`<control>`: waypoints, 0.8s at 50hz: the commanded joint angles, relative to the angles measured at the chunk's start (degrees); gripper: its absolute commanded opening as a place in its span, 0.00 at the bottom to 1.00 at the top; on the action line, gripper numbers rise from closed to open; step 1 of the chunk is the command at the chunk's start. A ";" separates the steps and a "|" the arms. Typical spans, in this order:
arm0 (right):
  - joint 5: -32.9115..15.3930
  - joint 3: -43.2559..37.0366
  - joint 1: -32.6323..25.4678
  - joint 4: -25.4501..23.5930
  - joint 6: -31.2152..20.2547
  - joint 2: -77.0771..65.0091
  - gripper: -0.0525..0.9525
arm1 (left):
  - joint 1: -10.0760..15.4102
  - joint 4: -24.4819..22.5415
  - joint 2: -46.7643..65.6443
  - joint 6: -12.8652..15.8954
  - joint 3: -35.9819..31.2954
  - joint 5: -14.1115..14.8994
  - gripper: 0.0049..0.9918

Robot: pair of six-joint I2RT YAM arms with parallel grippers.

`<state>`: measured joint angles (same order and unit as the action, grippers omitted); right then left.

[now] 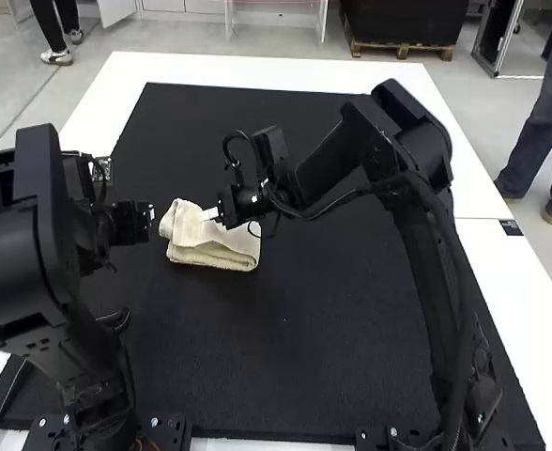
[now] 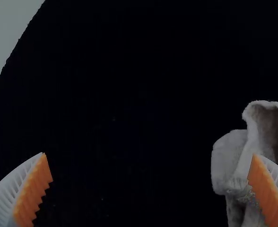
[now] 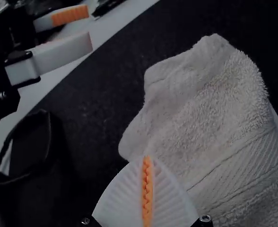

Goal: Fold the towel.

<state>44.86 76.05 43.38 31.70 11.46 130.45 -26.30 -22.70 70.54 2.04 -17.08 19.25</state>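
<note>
Two grippers work at the towel (image 1: pixel 222 250), which lies on the black mat (image 1: pixel 332 357) as a small layered bundle, one end loosely rounded. The left gripper (image 2: pixel 149 154) is wide open and empty, with the bundle beside one of its fingers rather than centred in its gap. The right gripper (image 3: pixel 147 158) has its pads together, with no cloth visible between them; its tips lie over the towel, and whether they press on it I cannot tell.

The step in hand looks like settling or finishing a fold, with much of the folding apparently done. To do it well, shift the left gripper sideways until the loose end sits between its fingers, then go low enough to take every layer meant to move. The right gripper could bear lightly on the cloth as an anchor; pushing hard might wrinkle it. Lay the end over slowly, since the raised loop beside the left gripper could spring open or skew.
</note>
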 commanded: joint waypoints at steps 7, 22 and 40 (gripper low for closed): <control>0.93 -3.54 0.04 11.54 8.84 6.13 0.06 | -0.68 -1.47 -1.37 -0.64 0.73 -0.17 0.98; 0.93 -6.88 -0.31 23.05 16.84 5.87 0.06 | -0.59 -2.35 -1.37 -0.73 0.29 -0.26 0.98; 1.72 -7.23 -2.07 26.74 24.31 -4.68 0.06 | -0.59 -0.42 -1.90 -0.64 -1.90 -0.17 0.98</control>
<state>45.30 68.38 42.63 57.95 32.82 130.80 -26.30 -23.59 70.54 2.04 -17.08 19.25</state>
